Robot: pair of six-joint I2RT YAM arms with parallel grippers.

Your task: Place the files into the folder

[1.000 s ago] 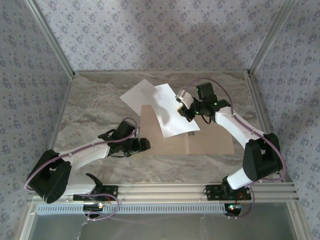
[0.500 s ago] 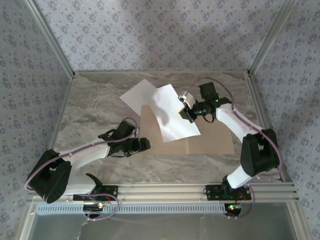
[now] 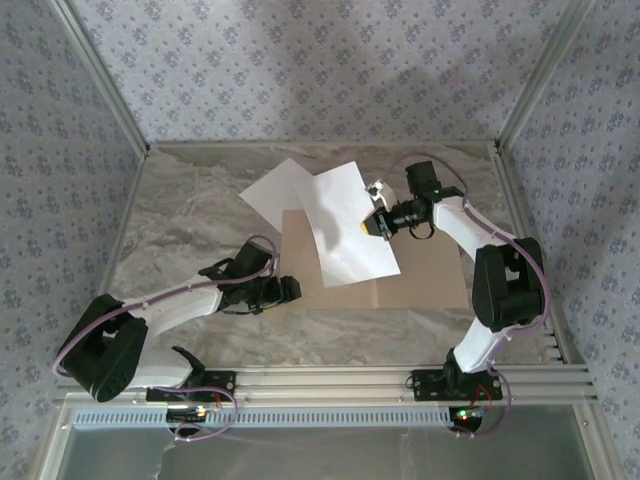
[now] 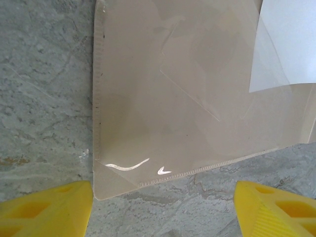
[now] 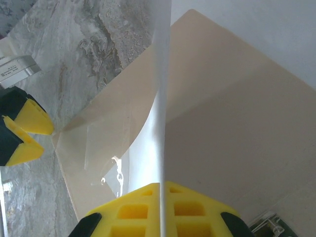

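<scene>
Right gripper (image 3: pixel 372 222) clenched on sheet's (image 3: pixel 345 225) right edge, sheet raised over folder (image 3: pixel 420 285). Second sheet (image 3: pixel 272 190) flat at folder's far-left corner. Left gripper (image 3: pixel 290 290) released, jaws wide, at near-left corner. Table (image 3: pixel 180 230) left of folder.

Overhead; wrist cams close on folder (image 4: pixel 148 74)

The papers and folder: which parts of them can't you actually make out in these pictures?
- Folder, top view: its middle is hidden under the held sheet.
- Second sheet, top view: its right corner is covered by the held sheet.
- Held sheet, right wrist view: seen edge-on at the fingers, so most of its face cannot be seen.
- Right gripper, right wrist view: cut off by the bottom edge.
- Left gripper, left wrist view: fingers cut off at the bottom corners.
</scene>
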